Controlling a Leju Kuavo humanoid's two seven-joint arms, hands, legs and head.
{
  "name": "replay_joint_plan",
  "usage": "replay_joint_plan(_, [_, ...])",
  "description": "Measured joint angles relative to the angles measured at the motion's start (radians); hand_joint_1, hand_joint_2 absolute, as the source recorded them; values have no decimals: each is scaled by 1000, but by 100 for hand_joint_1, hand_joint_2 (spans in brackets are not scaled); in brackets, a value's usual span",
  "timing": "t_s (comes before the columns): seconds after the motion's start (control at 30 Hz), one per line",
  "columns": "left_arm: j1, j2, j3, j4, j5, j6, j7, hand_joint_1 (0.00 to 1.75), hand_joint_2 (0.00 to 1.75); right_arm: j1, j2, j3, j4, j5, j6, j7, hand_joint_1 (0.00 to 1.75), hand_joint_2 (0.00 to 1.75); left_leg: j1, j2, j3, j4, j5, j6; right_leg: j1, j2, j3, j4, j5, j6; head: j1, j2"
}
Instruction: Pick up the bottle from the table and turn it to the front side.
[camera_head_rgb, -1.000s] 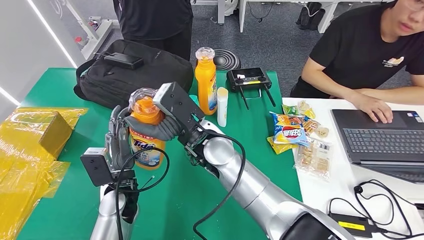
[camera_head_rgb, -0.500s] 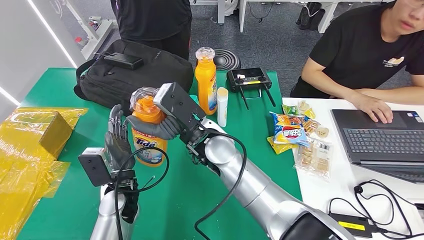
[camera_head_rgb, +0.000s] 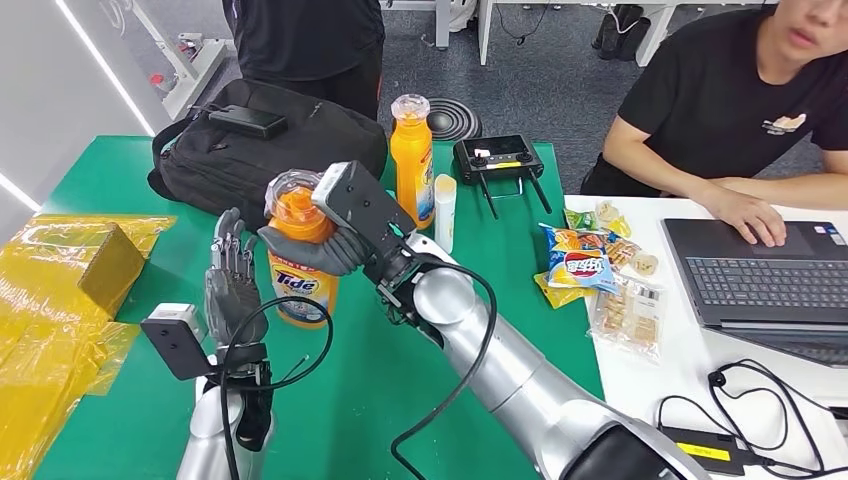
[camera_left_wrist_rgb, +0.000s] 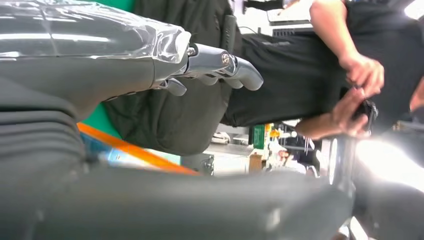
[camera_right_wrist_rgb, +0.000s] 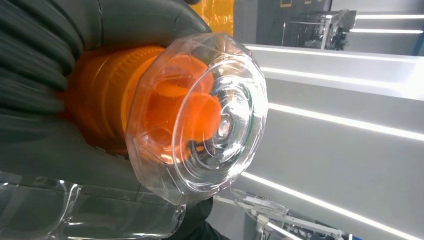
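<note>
Green table under a cluttered desk scene; the right hand grips the orange Tide bottle by its neck, label already facing the camera; the left hand stands beside it, fingers apart, empty; turning looks nearly finished, perhaps only setting down remains.

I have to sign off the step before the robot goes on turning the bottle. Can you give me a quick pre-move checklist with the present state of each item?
1. Right hand grips the Tide bottle at its neck: ok.
2. Left hand is off the bottle, fingers apart: ok.
3. Clear cap is on the bottle: ok.
4. Tide label faces the head view: ok.
5. Bottle bottom resting on the green table or lifted: lifted.
6. Second orange bottle and black backpack stand apart from the held one: ok.
</note>
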Motion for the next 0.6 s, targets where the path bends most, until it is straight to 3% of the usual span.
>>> replay_joint_plan(0.6, [1, 23, -54, -26, -209, -107, 14, 0, 175, 0, 0, -42, 1, 24, 14, 3, 175, 175, 0, 0, 0, 0, 0, 0, 0, 0, 0, 0, 0, 0, 0, 0])
